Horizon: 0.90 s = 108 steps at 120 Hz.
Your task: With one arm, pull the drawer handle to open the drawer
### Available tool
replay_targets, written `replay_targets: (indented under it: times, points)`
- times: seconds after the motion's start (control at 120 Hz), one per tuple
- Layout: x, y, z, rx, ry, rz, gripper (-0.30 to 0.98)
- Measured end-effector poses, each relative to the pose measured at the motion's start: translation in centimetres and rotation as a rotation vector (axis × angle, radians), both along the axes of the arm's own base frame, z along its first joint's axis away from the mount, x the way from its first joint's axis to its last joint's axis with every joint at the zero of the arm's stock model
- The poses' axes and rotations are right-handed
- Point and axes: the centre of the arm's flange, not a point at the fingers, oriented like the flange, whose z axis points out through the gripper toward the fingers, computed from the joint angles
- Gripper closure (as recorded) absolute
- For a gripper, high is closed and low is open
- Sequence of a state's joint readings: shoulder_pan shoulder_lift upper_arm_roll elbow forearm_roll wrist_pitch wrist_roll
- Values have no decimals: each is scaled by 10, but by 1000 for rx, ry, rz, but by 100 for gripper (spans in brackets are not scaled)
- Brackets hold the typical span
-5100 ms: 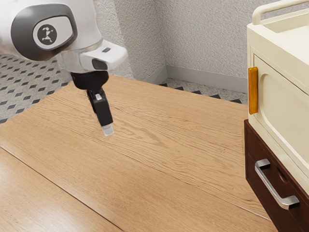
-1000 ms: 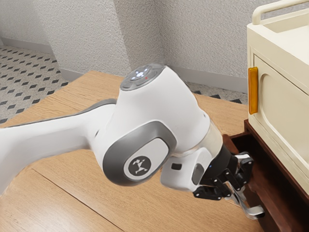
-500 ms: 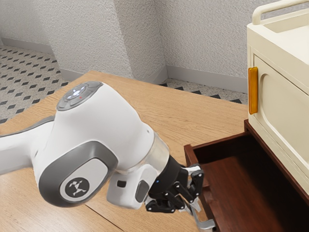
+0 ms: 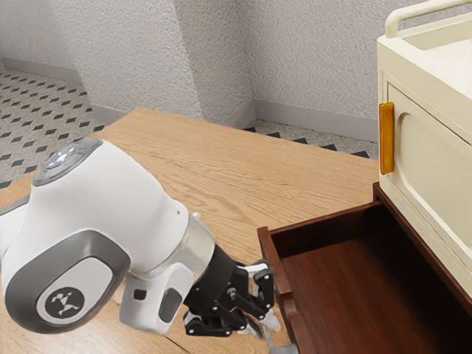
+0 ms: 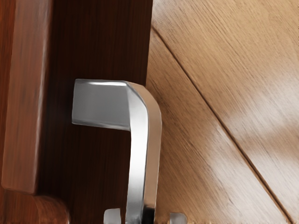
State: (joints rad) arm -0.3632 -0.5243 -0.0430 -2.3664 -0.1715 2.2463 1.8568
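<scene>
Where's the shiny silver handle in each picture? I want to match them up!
Exterior view: the silver handle is down at the lower edge, right by the gripper.
Wrist view: the same handle is big, sticking out from the drawer's dark front, with the table beyond it.
Shared landmark: the reddish-brown drawer.

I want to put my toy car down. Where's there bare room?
Bare table shows between the open drawer and the table's far edge. The drawer's visible floor is bare too, between its front and the cream cabinet. It's crowded where my gripper is at the metal handle: I'd keep hands away.
</scene>
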Motion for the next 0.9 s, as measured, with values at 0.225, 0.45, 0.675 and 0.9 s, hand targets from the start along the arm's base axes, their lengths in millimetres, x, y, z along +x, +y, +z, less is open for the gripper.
replay_targets:
  times: [0.225,0.45,0.675,0.9]
  points:
    - [-1,-1,1,-1,-3,-8,76]
    - [-3,-3,7,-1,-10,-14,72]
    - [-4,-6,13,-1,-13,-21,62]
    - [-1,-5,45,-14,-49,-16,53]
